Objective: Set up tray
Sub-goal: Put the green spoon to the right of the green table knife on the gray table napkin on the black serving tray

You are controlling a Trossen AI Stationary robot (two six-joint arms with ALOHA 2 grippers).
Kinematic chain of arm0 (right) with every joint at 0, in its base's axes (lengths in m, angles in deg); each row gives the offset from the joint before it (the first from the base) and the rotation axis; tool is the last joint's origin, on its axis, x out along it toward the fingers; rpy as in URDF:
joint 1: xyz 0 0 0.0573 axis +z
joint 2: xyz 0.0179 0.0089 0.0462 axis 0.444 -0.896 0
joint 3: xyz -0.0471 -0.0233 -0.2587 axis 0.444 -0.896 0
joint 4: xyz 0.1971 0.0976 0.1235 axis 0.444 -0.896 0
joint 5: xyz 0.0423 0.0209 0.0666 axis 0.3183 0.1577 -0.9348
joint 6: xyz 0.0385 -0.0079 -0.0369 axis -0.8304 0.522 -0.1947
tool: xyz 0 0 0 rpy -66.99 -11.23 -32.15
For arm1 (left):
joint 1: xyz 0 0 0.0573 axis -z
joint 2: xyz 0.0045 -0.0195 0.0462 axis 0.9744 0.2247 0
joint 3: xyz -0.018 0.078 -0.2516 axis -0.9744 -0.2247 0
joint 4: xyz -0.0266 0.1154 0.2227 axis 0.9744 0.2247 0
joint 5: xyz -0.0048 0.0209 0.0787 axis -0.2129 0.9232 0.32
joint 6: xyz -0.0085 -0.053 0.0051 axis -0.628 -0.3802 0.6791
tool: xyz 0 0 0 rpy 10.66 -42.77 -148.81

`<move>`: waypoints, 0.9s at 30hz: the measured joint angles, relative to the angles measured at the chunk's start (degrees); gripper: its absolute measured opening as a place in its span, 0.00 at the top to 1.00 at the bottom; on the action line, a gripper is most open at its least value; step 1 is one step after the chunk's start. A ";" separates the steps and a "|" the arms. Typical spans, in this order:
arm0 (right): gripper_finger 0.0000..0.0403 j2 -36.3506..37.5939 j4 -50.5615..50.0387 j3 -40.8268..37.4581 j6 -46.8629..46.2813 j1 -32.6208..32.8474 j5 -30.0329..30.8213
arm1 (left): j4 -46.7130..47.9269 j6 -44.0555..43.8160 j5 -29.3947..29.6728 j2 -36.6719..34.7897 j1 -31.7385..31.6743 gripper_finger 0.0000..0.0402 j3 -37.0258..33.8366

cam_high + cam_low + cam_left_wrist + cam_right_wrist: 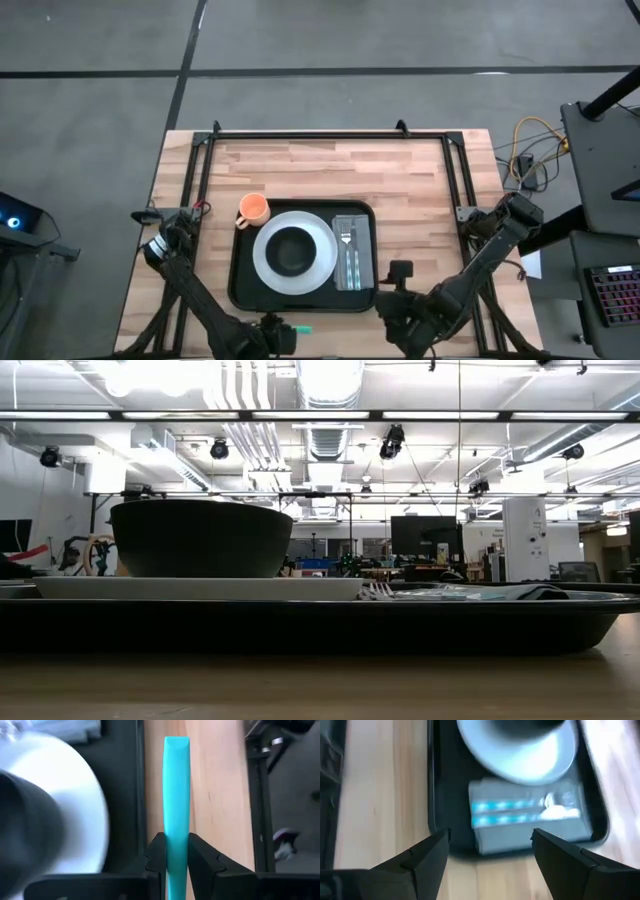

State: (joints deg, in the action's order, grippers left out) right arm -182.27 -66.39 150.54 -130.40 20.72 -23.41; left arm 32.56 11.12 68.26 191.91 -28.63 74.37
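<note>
The black tray lies in the middle of the table and fills the low view. On it rests a white plate with a dark bowl on top, and a grey napkin carrying teal-handled cutlery. My left gripper is at the table's near edge, shut on a flat teal utensil. My right gripper is open and empty just off the tray's near right corner; in its wrist view its fingers stand apart before the napkin. My left gripper pinches the teal utensil's flat handle between its two fingers. The fingers lie along the handle, and its squared free end sticks out ahead toward the table's right. It lies over the wood strip between the tray and the near edge. Its other end is hidden behind the gripper.
An orange cup stands at the tray's far left corner. A black metal frame runs round the table's far and side edges. Bare wood lies beyond the tray, and a cable bundle lies off the table's far right.
</note>
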 joint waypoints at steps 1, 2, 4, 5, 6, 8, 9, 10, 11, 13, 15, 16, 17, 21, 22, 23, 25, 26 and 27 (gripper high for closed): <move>0.33 0.85 1.04 -0.20 0.52 0.04 1.80 | 3.26 1.98 0.02 0.48 -0.20 0.92 3.23; 0.33 1.94 2.40 -0.64 0.72 0.04 2.61 | 6.17 4.26 0.17 0.85 -0.55 0.92 6.07; 0.33 4.55 6.93 -2.37 0.79 0.02 2.87 | 9.94 10.18 0.57 1.23 -1.22 0.92 10.81; 0.33 5.93 10.02 -3.77 1.37 -0.11 2.89 | 11.08 13.30 0.94 1.24 -1.57 0.92 12.64; 0.33 7.60 13.35 -5.45 2.19 -0.46 2.67 | 12.36 16.77 1.51 1.24 -1.91 0.92 14.10; 0.33 10.87 19.88 -9.47 3.07 -1.47 1.60 | 13.78 24.64 1.75 1.17 -2.64 0.92 15.50; 0.33 12.69 23.74 -11.99 3.19 -2.16 1.05 | 14.27 29.04 1.79 1.18 -2.95 0.92 15.62; 0.33 14.45 27.79 -14.66 3.35 -2.87 1.04 | 15.02 33.24 1.85 1.29 -3.34 0.92 15.62; 0.33 16.43 31.73 -17.39 3.39 -3.70 0.96 | 15.98 36.72 1.88 1.30 -3.67 0.92 15.46; 0.33 20.06 40.76 -23.49 3.09 -5.51 0.89 | 17.23 40.98 1.89 1.33 -4.78 0.92 15.17; 0.33 23.16 51.32 -29.92 2.85 -7.73 -0.41 | 18.09 43.93 2.02 1.33 -6.12 0.92 14.84; 0.33 24.33 56.83 -32.86 2.89 -9.05 -2.05 | 18.85 45.83 2.17 1.33 -6.64 0.92 14.79; 0.33 25.18 61.56 -35.55 2.84 -10.36 -3.61 | 19.37 47.88 2.91 1.33 -7.10 0.92 14.75; 0.33 25.66 72.80 -42.22 1.15 -15.32 -7.05 | 21.12 54.13 6.41 1.33 -8.85 0.92 15.42; 0.33 25.11 73.31 -42.72 0.62 -16.46 -7.65 | 21.46 55.53 7.43 1.33 -9.18 0.92 15.49; 0.33 24.44 73.48 -42.80 -0.06 -17.48 -8.56 | 21.78 57.08 8.81 1.33 -9.52 0.92 15.54; 0.33 23.04 73.79 -42.79 -0.61 -19.41 -10.80 | 22.62 60.69 11.60 1.30 -10.15 0.92 15.56; 0.33 22.28 73.80 -42.49 -0.69 -20.30 -11.78 | 22.84 62.27 12.32 1.30 -10.44 0.92 15.56; 0.33 21.49 74.15 -41.87 -0.76 -21.11 -12.61 | 22.83 63.68 12.46 1.30 -10.78 0.92 15.56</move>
State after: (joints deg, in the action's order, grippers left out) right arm -160.78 7.75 108.67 -131.16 -0.39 -36.03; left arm 55.39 74.80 80.72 193.22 -39.41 89.93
